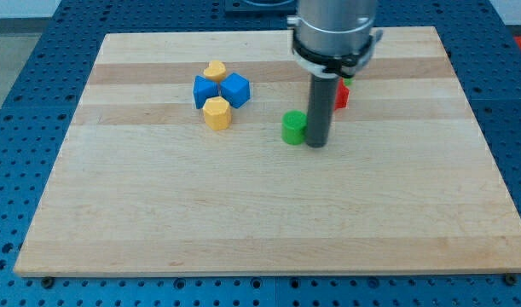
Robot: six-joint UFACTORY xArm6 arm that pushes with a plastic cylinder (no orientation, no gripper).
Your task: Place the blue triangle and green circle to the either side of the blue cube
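Observation:
The green circle (292,127) lies on the wooden board near the middle, toward the view's top. My tip (316,143) touches its right side. The blue cube (236,88) sits up left of it. The blue triangle (205,91) rests against the cube's left side. A yellow block (214,71) lies above the two blue blocks and a second yellow block (216,112) lies just below them, both close to them. The green circle is well apart from the blue cube, to its lower right.
A red block (341,95) shows to the right of the rod, partly hidden by it. The arm's body covers the other red and green blocks at the view's top. The board (260,213) lies on a blue pegboard table.

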